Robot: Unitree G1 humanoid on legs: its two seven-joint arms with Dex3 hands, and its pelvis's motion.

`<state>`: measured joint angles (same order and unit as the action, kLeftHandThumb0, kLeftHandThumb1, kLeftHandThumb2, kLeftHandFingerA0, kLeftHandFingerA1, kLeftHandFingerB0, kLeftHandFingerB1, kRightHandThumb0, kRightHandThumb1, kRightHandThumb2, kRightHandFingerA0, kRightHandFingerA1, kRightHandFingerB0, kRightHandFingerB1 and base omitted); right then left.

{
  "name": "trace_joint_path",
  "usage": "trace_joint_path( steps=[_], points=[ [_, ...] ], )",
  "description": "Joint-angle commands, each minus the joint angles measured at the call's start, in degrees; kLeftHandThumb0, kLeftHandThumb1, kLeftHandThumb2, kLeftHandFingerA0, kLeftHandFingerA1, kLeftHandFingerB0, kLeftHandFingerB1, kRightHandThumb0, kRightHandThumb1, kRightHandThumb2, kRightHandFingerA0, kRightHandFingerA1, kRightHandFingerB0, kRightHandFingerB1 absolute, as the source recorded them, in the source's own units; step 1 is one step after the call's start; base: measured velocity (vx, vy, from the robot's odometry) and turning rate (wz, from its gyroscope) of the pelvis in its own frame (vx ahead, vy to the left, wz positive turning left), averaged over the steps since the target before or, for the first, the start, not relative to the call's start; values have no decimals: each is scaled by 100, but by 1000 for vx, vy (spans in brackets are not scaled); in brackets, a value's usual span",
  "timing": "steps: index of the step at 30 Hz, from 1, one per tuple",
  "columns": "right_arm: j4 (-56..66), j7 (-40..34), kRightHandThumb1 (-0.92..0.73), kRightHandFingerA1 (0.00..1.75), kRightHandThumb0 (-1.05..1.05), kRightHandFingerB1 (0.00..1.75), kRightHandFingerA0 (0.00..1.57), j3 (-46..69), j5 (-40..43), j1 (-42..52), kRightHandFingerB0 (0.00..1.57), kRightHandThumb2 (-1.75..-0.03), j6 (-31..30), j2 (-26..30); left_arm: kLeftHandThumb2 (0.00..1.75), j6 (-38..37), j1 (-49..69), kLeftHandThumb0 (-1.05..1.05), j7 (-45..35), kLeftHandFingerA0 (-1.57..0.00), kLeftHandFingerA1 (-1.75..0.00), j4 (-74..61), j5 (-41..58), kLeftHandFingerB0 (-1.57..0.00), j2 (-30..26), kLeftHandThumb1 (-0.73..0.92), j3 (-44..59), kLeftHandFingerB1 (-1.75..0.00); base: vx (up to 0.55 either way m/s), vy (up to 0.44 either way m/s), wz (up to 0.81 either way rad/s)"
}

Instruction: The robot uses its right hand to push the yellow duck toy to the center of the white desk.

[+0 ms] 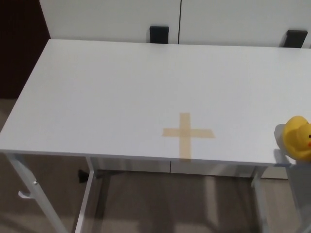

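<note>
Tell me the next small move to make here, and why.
Probably bring the right robot hand in beside the yellow duck, on its outer side. The duck sits at the desk's near right edge, well right of the tape cross, and neither robot hand is in view.

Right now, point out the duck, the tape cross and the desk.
duck (297, 138), head view, middle of its yellow body
tape cross (186, 132), head view, where the strips meet
desk (112, 87), head view, bare white top
</note>
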<state>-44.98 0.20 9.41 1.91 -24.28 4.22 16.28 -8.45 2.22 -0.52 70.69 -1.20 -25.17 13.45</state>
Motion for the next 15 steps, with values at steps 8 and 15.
trace_joint_path(
  steps=[8,15],
  points=[
    [18,-671,-55,51,-35,49,1,-232,-232,-105,0,-115,-77,-691,99,-73,14,6,83,-138,-125,8,37,-132,73,1,-56,-121,0,0,0],
    [-20,-671,-53,52,-35,49,1,-448,-352,-206,0,-114,-46,-833,99,-101,-3,3,101,-140,-126,40,-9,-132,71,0,-93,-121,0,0,0]
  ],
)
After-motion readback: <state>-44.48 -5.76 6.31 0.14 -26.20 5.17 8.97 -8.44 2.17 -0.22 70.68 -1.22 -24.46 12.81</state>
